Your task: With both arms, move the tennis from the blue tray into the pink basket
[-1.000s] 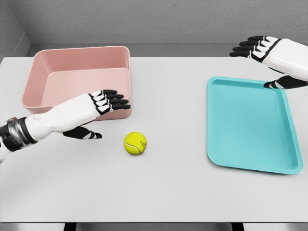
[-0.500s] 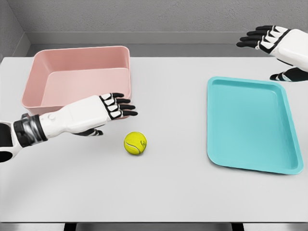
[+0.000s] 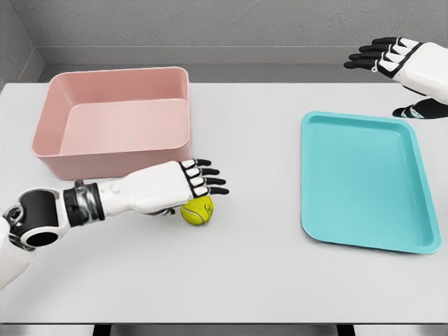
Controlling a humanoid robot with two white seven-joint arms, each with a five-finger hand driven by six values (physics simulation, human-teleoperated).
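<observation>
The yellow tennis ball (image 3: pixel 199 212) lies on the white table between the pink basket (image 3: pixel 115 119) and the blue tray (image 3: pixel 364 180). My left hand (image 3: pixel 199 183) hovers right over the ball, fingers spread flat and pointing right, covering its upper left part. The hand holds nothing. My right hand (image 3: pixel 392 66) hangs open above the table's far right corner, behind the tray. Nothing lies in the tray or in the basket.
A grey wall runs behind the table. The table's front edge (image 3: pixel 224 323) crosses the bottom of the picture.
My left hand has moved right and toward the near edge, from beside the basket's front wall to over the ball. The right hand rose a little and then held still.
</observation>
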